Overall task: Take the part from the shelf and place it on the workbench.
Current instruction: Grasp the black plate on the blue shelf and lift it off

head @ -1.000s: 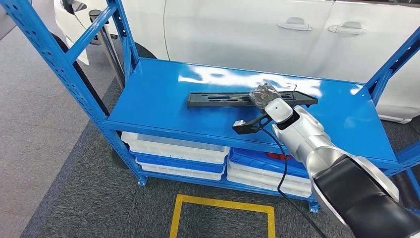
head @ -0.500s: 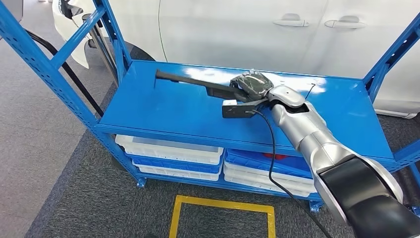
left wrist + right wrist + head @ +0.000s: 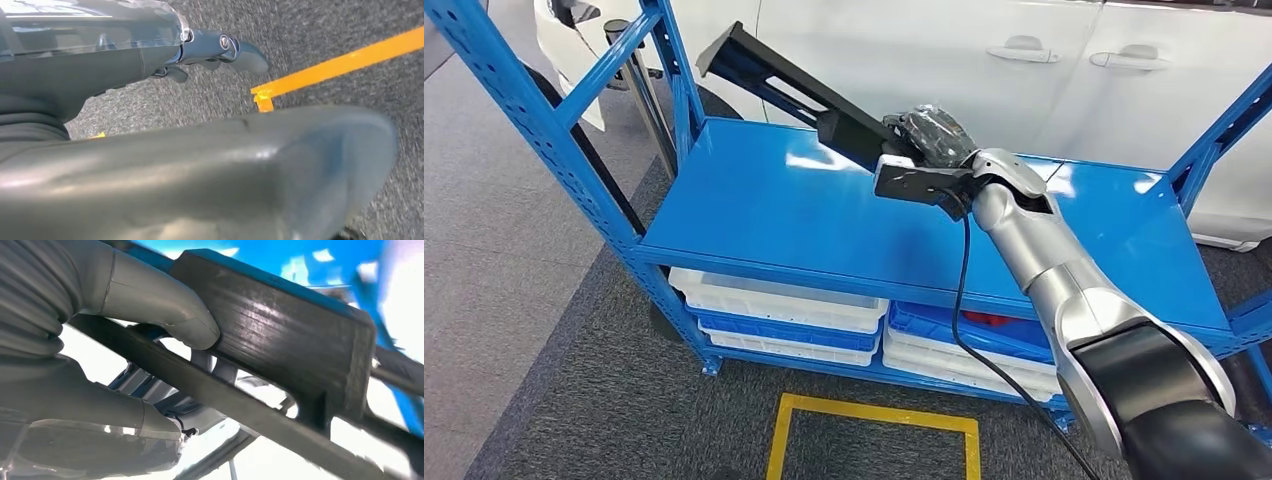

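The part (image 3: 774,80) is a long black slotted bar. My right hand (image 3: 934,135) grips it near one end and holds it above the blue shelf deck (image 3: 754,210), with the free end tilted up toward the back left upright. In the right wrist view the thick grey thumb (image 3: 165,315) presses on the part's (image 3: 280,325) dark block, and the darker fingers wrap beneath a rail of it. My left hand (image 3: 220,47) hangs over the grey floor, fingers extended and holding nothing.
A white car (image 3: 944,60) stands close behind the shelf. Blue uprights (image 3: 544,130) frame both ends. White and blue trays (image 3: 774,300) fill the lower level. A yellow square outline (image 3: 874,420) marks the carpet in front, and a black cable (image 3: 964,300) hangs from my right wrist.
The part lay flat on the shelf deck a second ago. My right hand has since raised it off the deck and swung its free end up toward the back left.
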Controlling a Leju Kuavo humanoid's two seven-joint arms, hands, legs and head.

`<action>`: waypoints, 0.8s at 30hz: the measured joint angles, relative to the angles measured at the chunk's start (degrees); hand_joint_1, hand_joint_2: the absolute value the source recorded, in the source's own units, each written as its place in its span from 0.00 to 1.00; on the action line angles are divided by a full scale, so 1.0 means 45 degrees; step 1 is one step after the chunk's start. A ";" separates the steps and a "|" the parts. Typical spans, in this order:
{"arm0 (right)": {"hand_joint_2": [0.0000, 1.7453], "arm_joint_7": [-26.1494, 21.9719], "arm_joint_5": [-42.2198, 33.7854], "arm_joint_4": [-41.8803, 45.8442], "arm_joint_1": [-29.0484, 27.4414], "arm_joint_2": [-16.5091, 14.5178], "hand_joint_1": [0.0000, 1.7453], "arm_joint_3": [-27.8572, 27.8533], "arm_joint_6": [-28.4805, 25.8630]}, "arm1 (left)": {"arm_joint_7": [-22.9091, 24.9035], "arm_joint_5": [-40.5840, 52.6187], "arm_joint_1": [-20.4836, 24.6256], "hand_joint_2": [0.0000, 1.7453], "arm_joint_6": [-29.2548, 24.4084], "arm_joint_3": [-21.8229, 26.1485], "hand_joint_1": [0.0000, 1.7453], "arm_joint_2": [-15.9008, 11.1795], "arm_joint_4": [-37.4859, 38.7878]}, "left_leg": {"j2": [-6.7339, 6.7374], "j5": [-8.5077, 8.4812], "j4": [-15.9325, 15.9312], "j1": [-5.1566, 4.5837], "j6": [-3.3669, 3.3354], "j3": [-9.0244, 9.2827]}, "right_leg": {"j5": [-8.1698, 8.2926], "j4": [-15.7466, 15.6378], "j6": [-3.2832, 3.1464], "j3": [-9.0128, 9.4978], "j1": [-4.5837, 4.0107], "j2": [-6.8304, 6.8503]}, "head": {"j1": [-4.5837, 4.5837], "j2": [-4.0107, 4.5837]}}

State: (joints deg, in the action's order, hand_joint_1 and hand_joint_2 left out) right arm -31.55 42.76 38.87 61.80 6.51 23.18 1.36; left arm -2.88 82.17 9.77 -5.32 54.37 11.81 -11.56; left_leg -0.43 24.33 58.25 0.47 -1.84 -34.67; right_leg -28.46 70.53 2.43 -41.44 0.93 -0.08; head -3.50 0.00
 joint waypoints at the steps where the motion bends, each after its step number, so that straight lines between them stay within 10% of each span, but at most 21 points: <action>1: 1.00 -0.0169 -0.0807 0.0190 0.0049 0.0000 1.00 -0.0133 0.0458 | -0.0041 -0.0007 0.0002 0.00 -0.0018 -0.0001 0.00 0.0013 0.0000 | -0.0005 0.0046 0.0052 0.0000 0.0041 -0.0003 | 0.0447 -0.0934 -0.0020 0.0411 0.0009 0.0005 | 0.0000 0.0000; 3: 1.00 -0.0292 -0.2649 0.0764 0.0206 -0.0002 1.00 -0.0394 0.1587 | -0.0207 -0.0057 0.0013 0.00 -0.0081 -0.0001 0.00 0.0045 0.0000 | -0.0005 0.0123 0.0158 -0.0045 0.0145 -0.0049 | 0.0925 -0.2258 -0.0121 0.1013 -0.0036 0.0006 | 0.0000 0.0000; 7: 1.00 -0.0030 -0.6959 0.2615 0.0020 0.0151 1.00 -0.0716 0.3877 | -0.0603 -0.0284 -0.0028 1.00 -0.0321 0.0017 0.00 0.0075 0.0000 | 0.0001 0.0215 0.0187 -0.0061 0.0389 -0.0058 | 0.0935 -0.2594 -0.0442 0.1169 -0.0093 0.0010 | -0.0001 0.0000; 13: 1.00 -0.0119 -1.1561 0.5606 -0.2465 0.0498 1.00 -0.0549 0.6098 | -0.1042 -0.0576 -0.0154 1.00 -0.0695 0.0140 0.00 0.0085 0.0001 | 0.0022 0.1778 0.3620 -0.0008 0.0635 -0.1585 | 0.0933 -0.2721 -0.0713 0.1327 -0.0064 0.0031 | 0.0000 0.0000; 18: 1.00 -0.1049 -1.2085 0.7845 -0.6100 0.0605 1.00 -0.0035 0.6183 | -0.1325 -0.0647 -0.0186 1.00 -0.0794 0.0300 0.00 0.0085 0.0000 | 0.0011 0.0266 0.0490 -0.0051 0.0431 -0.0056 | 0.0834 -0.2694 -0.0575 0.1425 -0.0105 0.0015 | 0.0000 0.0000; 24: 1.00 -0.1841 -1.1180 1.0209 -0.9794 0.0785 1.00 0.0344 0.5656 | -0.1507 -0.0608 -0.0270 1.00 -0.0804 0.0338 0.00 0.0079 0.0001 | -0.0006 0.0131 -0.0185 -0.0036 0.0039 0.0264 | 0.0431 -0.2273 -0.0195 0.1294 -0.0082 0.0027 | 0.0000 0.0000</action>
State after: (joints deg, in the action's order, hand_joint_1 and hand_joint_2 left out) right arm -39.83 -7.55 84.80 17.73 10.04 24.73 26.81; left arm -9.67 79.43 8.55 -8.94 55.89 12.17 -11.56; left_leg -0.46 24.92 57.42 0.30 -1.66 -33.48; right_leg -26.52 60.30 1.55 -35.62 0.56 0.04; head -3.50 0.00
